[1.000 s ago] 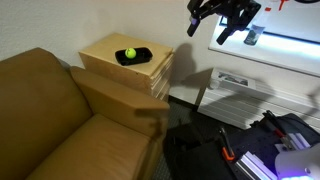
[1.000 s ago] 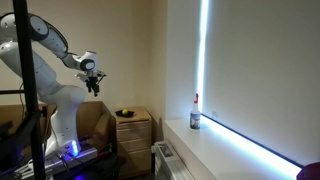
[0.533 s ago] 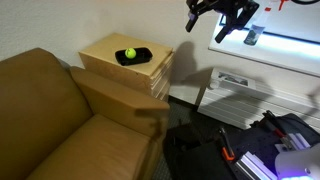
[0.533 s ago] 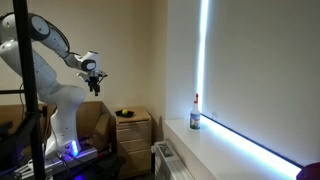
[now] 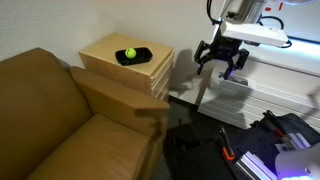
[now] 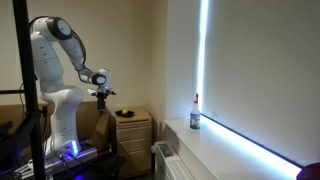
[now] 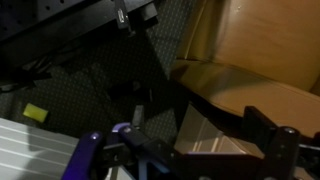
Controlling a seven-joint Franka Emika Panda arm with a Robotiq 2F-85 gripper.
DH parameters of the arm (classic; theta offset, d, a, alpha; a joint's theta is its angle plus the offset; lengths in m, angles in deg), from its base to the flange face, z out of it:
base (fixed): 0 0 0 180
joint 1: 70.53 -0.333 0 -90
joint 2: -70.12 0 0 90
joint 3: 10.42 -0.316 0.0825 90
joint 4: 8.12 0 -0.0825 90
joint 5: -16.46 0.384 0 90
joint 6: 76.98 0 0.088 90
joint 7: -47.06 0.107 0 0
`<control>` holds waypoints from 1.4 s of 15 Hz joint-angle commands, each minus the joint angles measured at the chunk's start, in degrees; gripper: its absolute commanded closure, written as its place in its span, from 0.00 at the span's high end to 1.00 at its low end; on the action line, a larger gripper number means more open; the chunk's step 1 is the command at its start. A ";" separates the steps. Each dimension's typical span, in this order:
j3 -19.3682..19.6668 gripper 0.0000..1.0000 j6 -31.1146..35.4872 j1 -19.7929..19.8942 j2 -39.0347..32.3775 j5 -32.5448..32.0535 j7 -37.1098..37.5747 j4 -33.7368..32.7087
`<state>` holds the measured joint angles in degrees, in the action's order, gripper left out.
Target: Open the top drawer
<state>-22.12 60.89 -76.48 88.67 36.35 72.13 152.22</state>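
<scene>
One gripper [image 5: 220, 66], jaws spread wide, hangs near the front of the small wooden cabinet [image 5: 112, 52]; the top drawer [image 5: 163, 61], uppermost of the stack, sits flush and closed, apart from the gripper.

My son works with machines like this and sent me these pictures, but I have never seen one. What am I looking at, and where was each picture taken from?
The white jointed thing is a robot arm. At its end sits a gripper, a claw with two fingers. Two of the pictures come from cameras standing in the room, in different spots. The dark third one comes from a camera on the arm's wrist, looking past the fingers. The gripper is open and holds nothing. It hangs in the air near a small wooden cabinet, on the side its drawers face. The cabinet stands beside a brown sofa. On top of it lies a black dish with a green ball in it. The top drawer looks shut. A bottle stands on the windowsill.
</scene>
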 commanded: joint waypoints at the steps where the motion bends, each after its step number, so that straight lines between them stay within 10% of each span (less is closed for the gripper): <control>1: 4.01 1.00 9.26 -0.15 -13.25 6.35 -3.28 -1.48; 7: 6.62 1.00 22.67 0.87 -18.31 22.45 -5.26 -2.84; 13: 6.38 1.00 22.26 0.35 -18.80 18.39 -3.08 -2.21; 18: 9.10 1.00 38.57 -1.92 -35.32 -2.29 3.41 -7.16; 21: 12.98 1.00 47.57 -4.82 -45.81 -1.73 6.54 -16.60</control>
<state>-12.26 102.27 -78.86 53.92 33.91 77.53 145.57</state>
